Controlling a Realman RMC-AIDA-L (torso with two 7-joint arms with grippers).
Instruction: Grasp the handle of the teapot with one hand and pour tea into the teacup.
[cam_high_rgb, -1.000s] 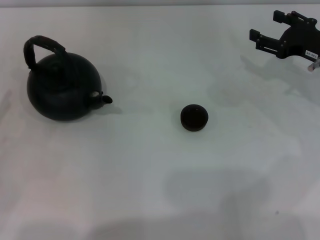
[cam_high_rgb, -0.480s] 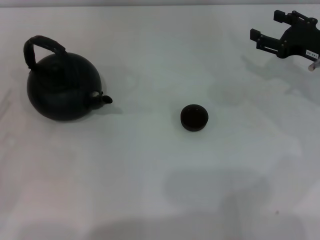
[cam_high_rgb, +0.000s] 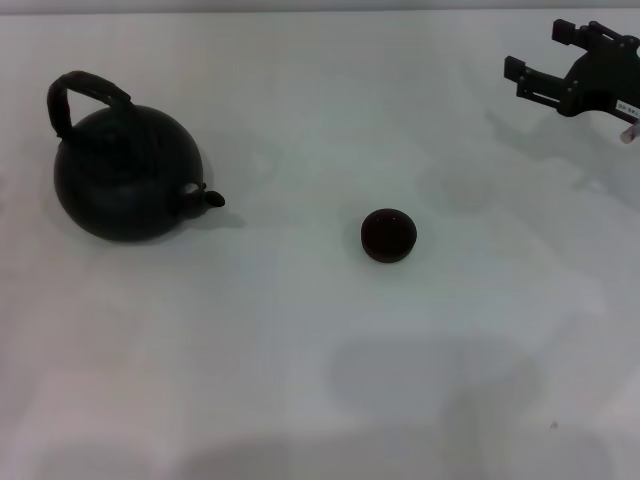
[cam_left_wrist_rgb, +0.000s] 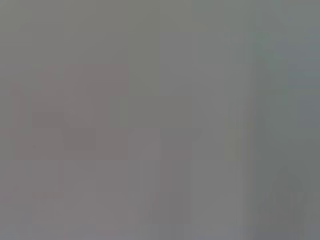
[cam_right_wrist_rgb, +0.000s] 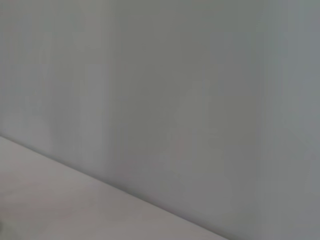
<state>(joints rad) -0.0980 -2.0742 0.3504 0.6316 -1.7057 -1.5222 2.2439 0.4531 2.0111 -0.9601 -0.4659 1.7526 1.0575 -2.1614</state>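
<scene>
While the teapot (cam_high_rgb: 125, 172) and teacup (cam_high_rgb: 388, 235) sit unmoved on the desk (cam_high_rgb: 300, 380), well apart from my right pincer (cam_high_rgb: 545, 62), that pincer, fingers spread and holding nothing, has edged slightly farther from both; the handle (cam_high_rgb: 80, 92) stands free. My left pincer is out of view.

Teapot (cam_high_rgb: 125, 178): matte black body w/ black arched handle (cam_high_rgb: 82, 92); small pale metallic spot at base of black spout (cam_high_rgb: 210, 198). Teacup (cam_high_rgb: 388, 235): black outside, v. dark brownish inside. Table (cam_high_rgb: 300, 380): plain white, no pattern, faint grey shadows. Right gripper (cam_high_rgb: 545, 62): black, w/ small white label. Left wrist view: flat grey tones only; right: grey, w/ paler pinkish surface at lower left.
</scene>
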